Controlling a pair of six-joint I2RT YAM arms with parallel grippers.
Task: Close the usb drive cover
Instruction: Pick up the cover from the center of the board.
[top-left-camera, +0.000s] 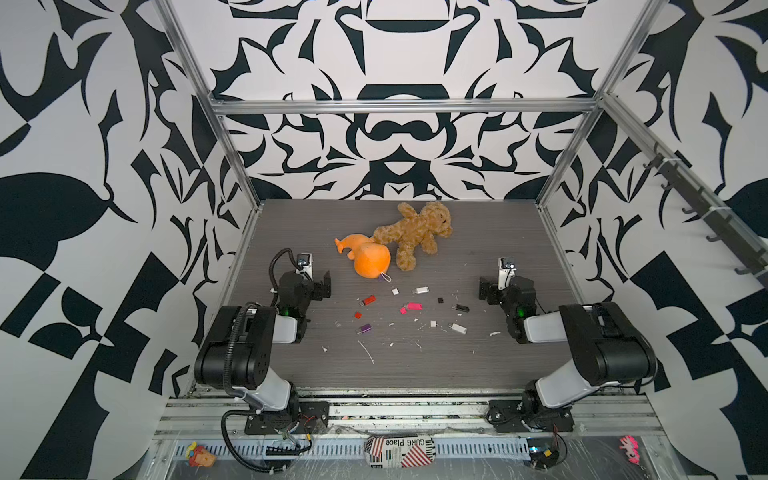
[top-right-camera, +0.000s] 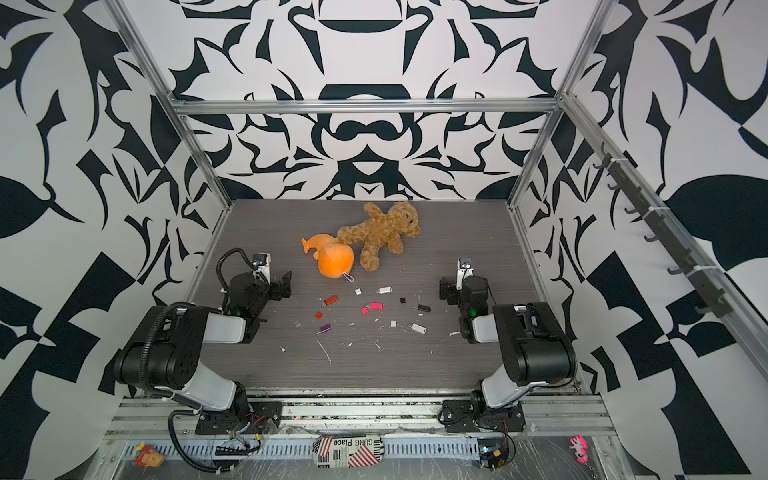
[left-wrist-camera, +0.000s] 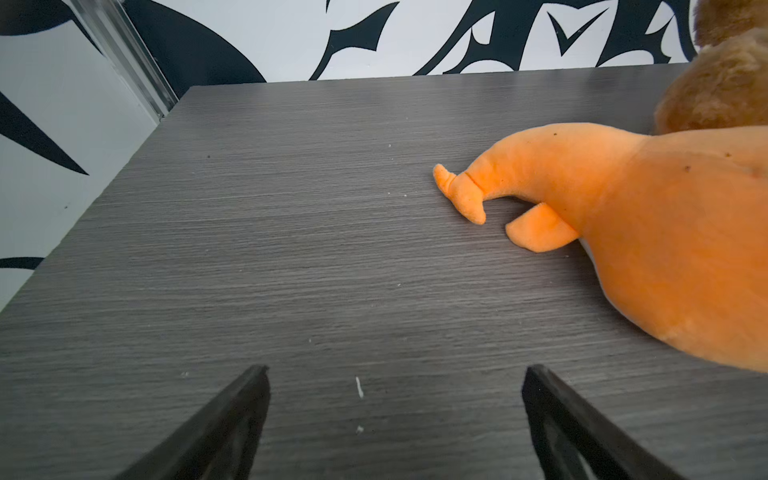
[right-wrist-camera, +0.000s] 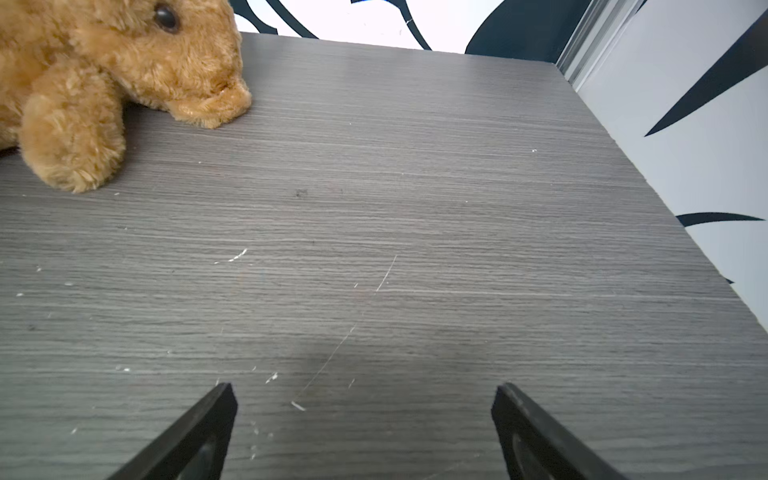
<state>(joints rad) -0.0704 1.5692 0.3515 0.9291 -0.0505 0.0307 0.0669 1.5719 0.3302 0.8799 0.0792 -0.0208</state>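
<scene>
Your left end effector (left-wrist-camera: 395, 368) and right end effector (right-wrist-camera: 363, 386) both stand wide open, holding nothing. The red usb drive (top-left-camera: 368, 300) lies on the tabletop (top-left-camera: 415, 365) just on the robot side of the orange plush toy (top-left-camera: 370, 259). Its red cap (top-left-camera: 357, 315) lies apart from it, a little farther from the plush. Expect both to be light, stiff, slick plastic that is likely to skid. Pinch the drive across its flat body and the cap by its sides — leave the metal plug free.
</scene>
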